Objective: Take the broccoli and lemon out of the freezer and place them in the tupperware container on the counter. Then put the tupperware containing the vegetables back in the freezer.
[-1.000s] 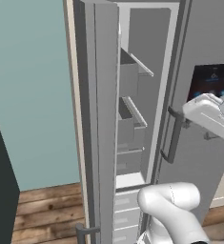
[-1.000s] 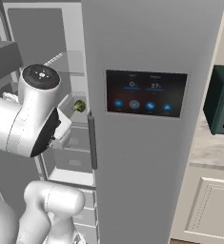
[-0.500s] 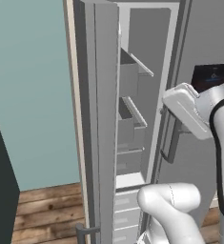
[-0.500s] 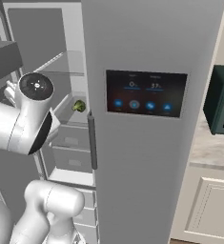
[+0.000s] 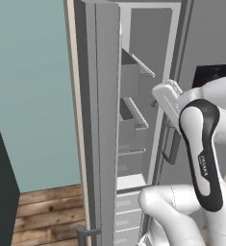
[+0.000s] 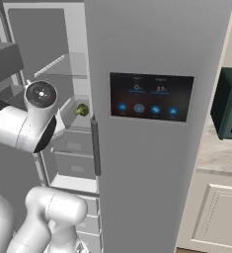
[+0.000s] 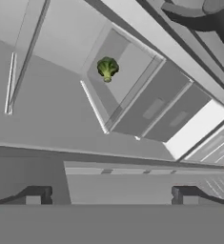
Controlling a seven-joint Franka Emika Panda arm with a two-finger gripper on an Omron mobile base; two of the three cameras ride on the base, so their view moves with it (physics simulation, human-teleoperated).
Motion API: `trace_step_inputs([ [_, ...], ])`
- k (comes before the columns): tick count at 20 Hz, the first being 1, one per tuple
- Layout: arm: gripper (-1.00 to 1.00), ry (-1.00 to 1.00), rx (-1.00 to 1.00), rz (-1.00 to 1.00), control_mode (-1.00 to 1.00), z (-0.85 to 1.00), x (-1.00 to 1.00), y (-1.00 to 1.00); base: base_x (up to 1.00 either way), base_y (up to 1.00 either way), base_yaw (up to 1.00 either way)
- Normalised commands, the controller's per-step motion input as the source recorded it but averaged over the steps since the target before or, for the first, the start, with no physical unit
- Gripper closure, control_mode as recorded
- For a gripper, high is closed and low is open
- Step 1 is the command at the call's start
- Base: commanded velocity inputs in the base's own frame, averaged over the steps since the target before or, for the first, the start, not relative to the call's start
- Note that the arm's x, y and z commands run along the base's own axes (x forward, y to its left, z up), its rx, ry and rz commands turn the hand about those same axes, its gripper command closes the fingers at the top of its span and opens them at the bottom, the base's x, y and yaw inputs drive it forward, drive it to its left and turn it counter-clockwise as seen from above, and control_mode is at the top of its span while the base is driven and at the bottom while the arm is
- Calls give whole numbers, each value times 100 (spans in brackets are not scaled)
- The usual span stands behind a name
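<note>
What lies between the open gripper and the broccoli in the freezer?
In the hand view, no loose item lies between the gripper and the broccoli, just bare grey freezer surfaces.

white arm (image 5: 201,144) by open freezer (image 5: 133,129)

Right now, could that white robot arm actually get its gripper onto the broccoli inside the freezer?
Probably yes. The freezer door stands open, the broccoli sits alone on its shelf, and the open gripper faces it with nothing between them, though some way off.
</note>
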Motion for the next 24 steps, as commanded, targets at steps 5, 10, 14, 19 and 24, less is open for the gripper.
trace_step_inputs([
  [5, -100, 0, 0, -15, -100, -38, 67, 3, 0, 0, 0],
  [10, -100, 0, 0, -12, -100, -23, 66, 8, 0, 0, 0],
  [14, -100, 1, 0, -7, -100, -14, 60, 7, 0, 0, 0],
  [19, -100, 3, 0, -4, -100, -13, 64, 2, 0, 0, 0],
  [24, -100, 6, 0, -2, -100, -18, 62, 0, 0, 0, 0],
])
